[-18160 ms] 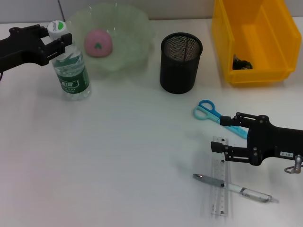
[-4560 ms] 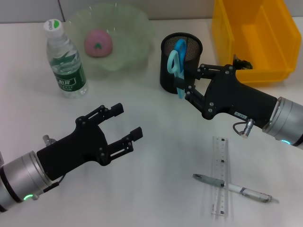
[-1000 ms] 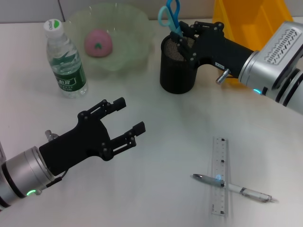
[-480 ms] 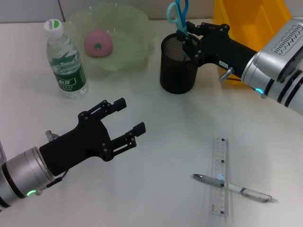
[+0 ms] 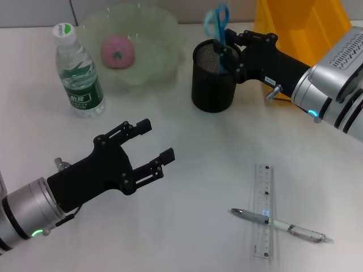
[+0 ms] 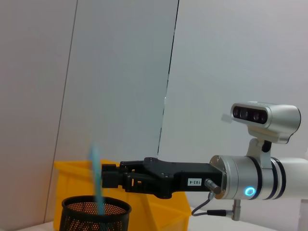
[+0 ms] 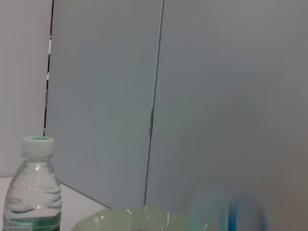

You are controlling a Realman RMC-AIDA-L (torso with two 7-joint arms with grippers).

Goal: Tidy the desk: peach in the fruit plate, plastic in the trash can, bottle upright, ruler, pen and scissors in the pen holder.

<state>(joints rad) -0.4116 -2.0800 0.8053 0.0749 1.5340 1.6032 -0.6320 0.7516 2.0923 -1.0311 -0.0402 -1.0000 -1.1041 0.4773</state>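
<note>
The blue scissors [image 5: 218, 24] stand upright, smeared vertically, tips down inside the black mesh pen holder [image 5: 212, 85]. My right gripper [image 5: 228, 47] hovers at the holder's rim beside them, only partly open; the left wrist view shows the scissors [image 6: 96, 178] just past its fingertips. My left gripper [image 5: 157, 137] hangs open over the middle of the desk, holding nothing. The peach [image 5: 117, 50] lies in the green fruit plate [image 5: 164, 34]. The bottle [image 5: 79, 73] stands upright. The pen [image 5: 283, 225] lies across the ruler [image 5: 264, 218] at front right. The plastic is out of view.
The yellow trash can [image 5: 272, 20] stands at the back right, mostly behind my right arm. The bottle [image 7: 36, 197] and plate rim [image 7: 125, 219] show in the right wrist view. White desk surface lies between my left gripper and the ruler.
My right gripper picked the scissors up from the desk and carried them to the pen holder. The left arm has moved from the bottle to the middle of the desk.
</note>
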